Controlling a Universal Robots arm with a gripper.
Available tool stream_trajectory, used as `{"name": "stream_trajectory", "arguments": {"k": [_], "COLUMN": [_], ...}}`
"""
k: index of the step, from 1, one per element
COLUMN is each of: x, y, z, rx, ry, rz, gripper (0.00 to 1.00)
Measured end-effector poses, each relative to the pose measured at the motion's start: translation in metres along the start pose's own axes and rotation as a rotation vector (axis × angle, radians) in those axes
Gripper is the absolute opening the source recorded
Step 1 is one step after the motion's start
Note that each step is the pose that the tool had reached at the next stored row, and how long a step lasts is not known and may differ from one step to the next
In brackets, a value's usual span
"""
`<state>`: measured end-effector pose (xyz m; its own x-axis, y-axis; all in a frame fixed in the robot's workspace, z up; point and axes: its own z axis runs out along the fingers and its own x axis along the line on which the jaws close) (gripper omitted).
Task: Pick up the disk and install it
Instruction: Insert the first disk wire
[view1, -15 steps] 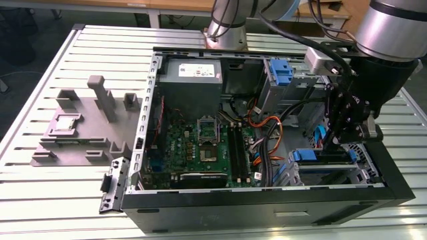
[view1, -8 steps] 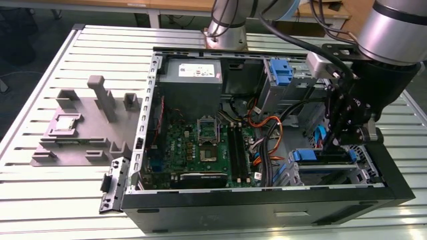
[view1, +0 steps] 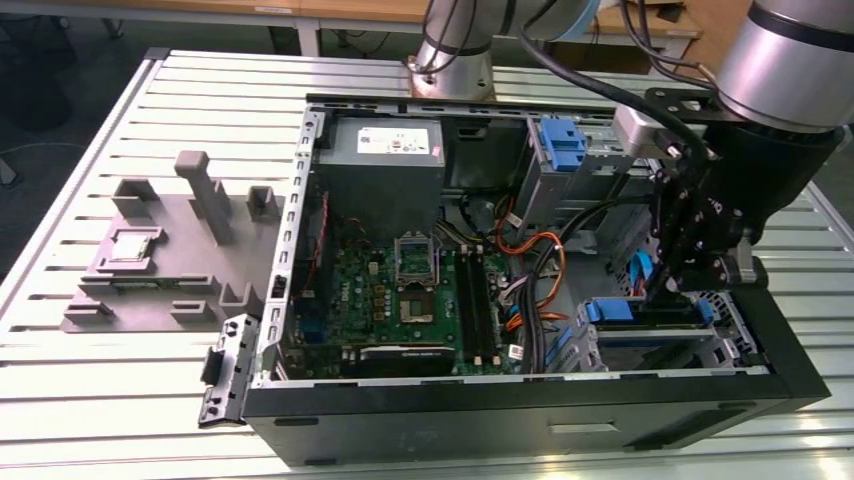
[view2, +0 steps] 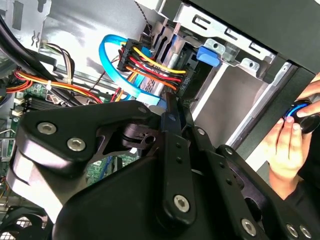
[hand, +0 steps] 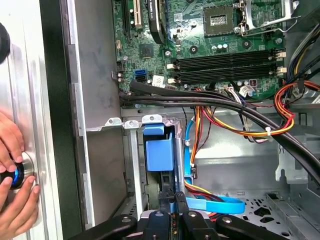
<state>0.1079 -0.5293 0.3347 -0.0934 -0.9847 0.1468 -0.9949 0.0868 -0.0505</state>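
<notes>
Gripper (view1: 670, 288) hung inside the open case (view1: 534, 410), at its near corner on the exterior view's right, right over the drive bay. It was nearly closed, but whether it was clamped on something I could not tell from my feeds. In both wrist views its tip (hand: 168, 200) (view2: 172, 112) sat just beside the disk.

From the exterior view, the disk (view1: 617, 310) lay in that bay, its blue carrier showing just under the gripper. In the first wrist view the disk (hand: 159, 150) stood between the bay's metal walls, with a blue cable (hand: 215, 205) curling beside it. In the second wrist view its black body (view2: 169, 62) had red, yellow and orange wires (view2: 150, 67) plugged at its end.

To the exterior view's left of the bay lay the motherboard (view1: 400, 290), with a grey box (view1: 387, 145) at the far side and a bare blue bracket (view1: 561, 140) upright at the far right. Outside the case, a grey fixture (view1: 174, 250) rested on the slatted table (view1: 134, 400).

A person's hands (hand: 15, 175) were on a blue-lit knob (hand: 17, 175) on the table just outside the case wall
</notes>
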Motion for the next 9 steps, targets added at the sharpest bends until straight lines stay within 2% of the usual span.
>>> {"name": "stream_trajectory", "arguments": {"k": [9], "x": [0.0005], "y": [-0.0013], "z": [-0.001], "rx": [-0.0001], "ry": [-0.0009], "rz": [0.0], "gripper": [0.16]}}
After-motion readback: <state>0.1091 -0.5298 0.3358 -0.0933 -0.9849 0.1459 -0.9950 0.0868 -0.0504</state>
